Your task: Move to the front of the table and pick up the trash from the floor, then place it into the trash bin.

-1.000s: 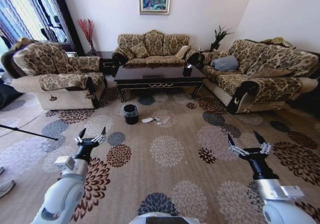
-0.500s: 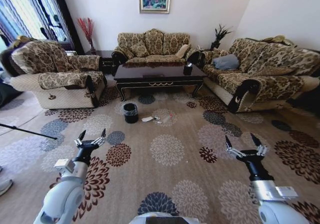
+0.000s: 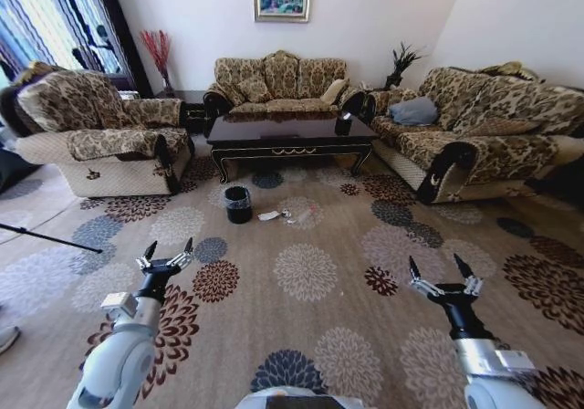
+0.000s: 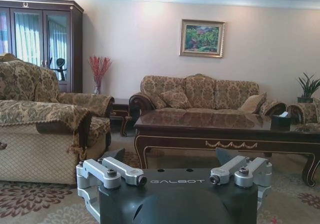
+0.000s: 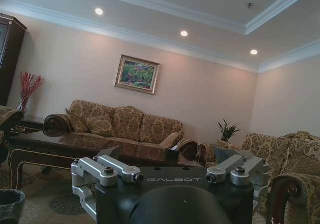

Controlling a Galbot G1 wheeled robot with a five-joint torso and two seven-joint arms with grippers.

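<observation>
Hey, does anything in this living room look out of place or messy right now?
Yes: litter lies loose on the floor just in front of the table, a flat white paper scrap and a few small bits beside it. It sits right next to the trash bin rather than inside.

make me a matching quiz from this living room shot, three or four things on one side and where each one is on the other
Things:
1. trash bin
2. paper scrap
3. table
4. left gripper

Places:
A. in front of the middle sofa
B. on the carpet right of the bin
C. open, above the carpet, near the camera
D. on the carpet by the table's left front leg

Pairs: 1-D, 2-B, 3-A, 4-C
</observation>
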